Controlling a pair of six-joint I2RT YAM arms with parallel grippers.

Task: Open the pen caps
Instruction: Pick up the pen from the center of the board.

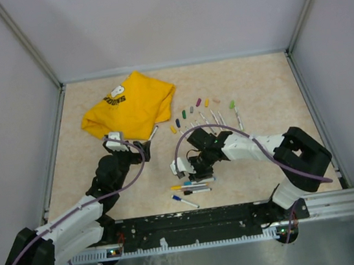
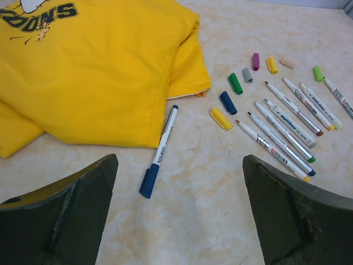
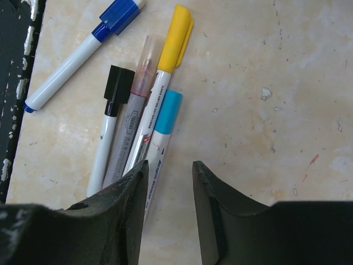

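The left gripper (image 2: 180,160) stands wide and holds nothing, above a blue-capped pen (image 2: 160,150) lying just beside the edge of the yellow T-shirt (image 2: 99,72). To the right lie at least 7 loose pen caps (image 2: 228,102), and next to them a row of uncapped pens (image 2: 287,130). The right gripper (image 3: 170,165) is narrow, with bare table (image 3: 265,165) showing in its gap. It hangs over 5 capped pens (image 3: 129,118) (blue, black, clear, yellow, light blue). The light-blue-capped pen (image 3: 164,113) runs along 1 finger's inner edge.
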